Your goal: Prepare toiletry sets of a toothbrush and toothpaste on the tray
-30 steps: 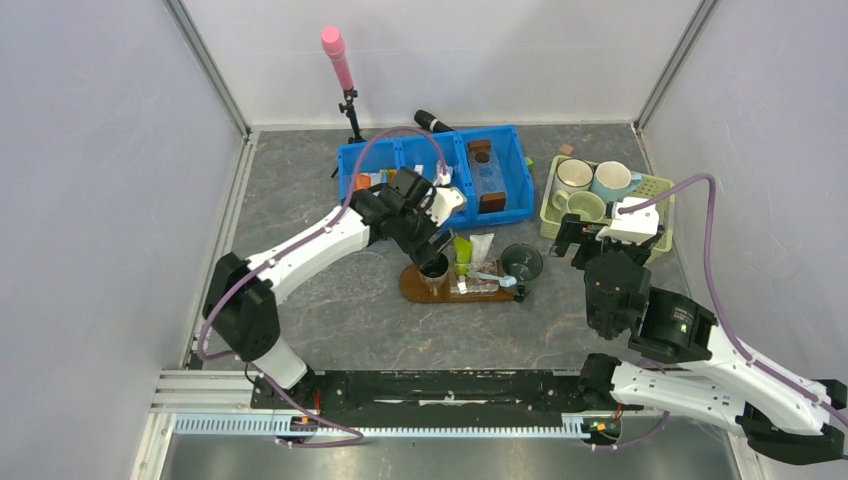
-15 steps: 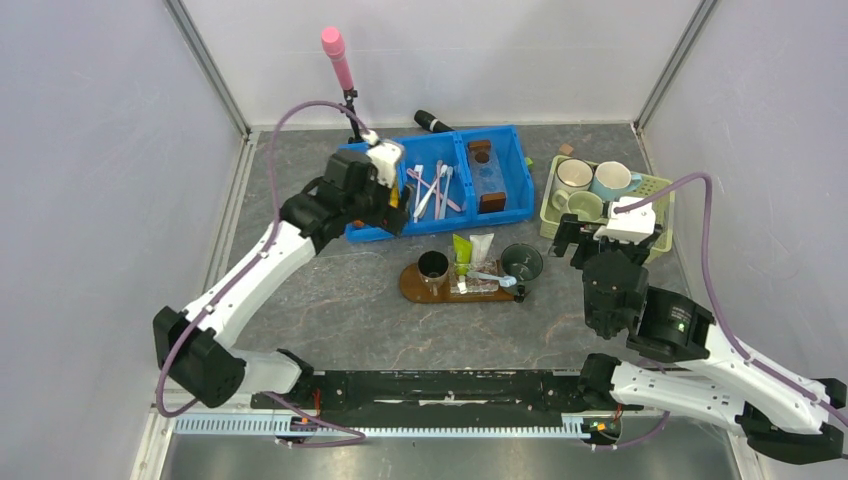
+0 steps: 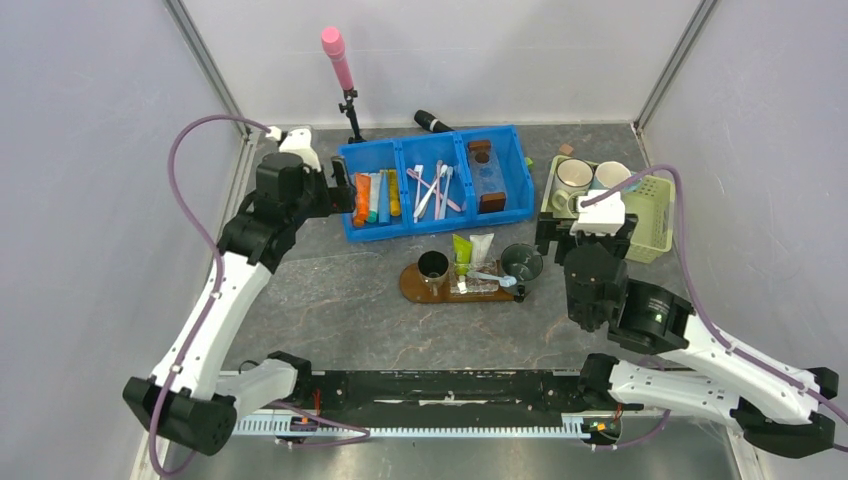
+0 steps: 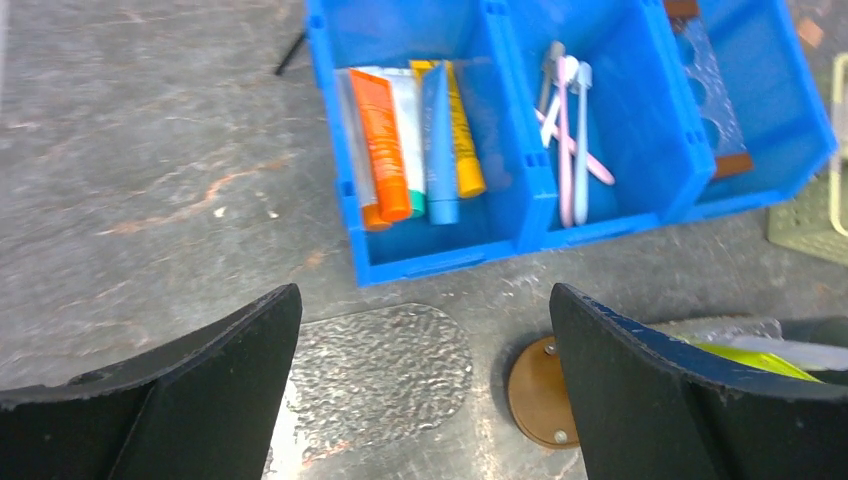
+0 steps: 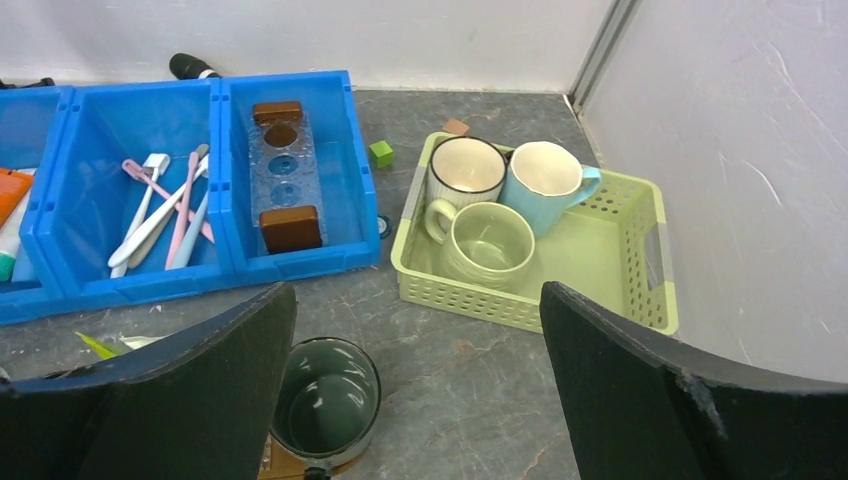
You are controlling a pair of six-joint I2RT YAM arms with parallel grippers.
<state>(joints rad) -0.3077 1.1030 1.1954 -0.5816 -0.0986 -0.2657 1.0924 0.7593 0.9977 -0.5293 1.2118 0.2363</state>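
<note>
Left gripper (image 4: 425, 300), jaws apart and empty, hung just beside the bin's left end; right gripper (image 5: 417, 295) also gaped. Toothbrush (image 3: 492, 277) and toothpaste (image 3: 470, 250) lay on the tray (image 3: 410, 288), mid-table. I judged that the tightly packed tubes (image 4: 400, 140) risked a double or wrong pick.

Left wrist camera: of the tray (image 4: 540, 395) I see only a rounded end; the bottom edge and my left jaws hide the rest. The green toothpaste (image 4: 752, 357) is a sliver behind those jaws. Right wrist camera: the bin (image 5: 200, 283) runs off the left edge. From above, the toothbrush (image 3: 490, 277) is too small for me to read any detail.
</note>
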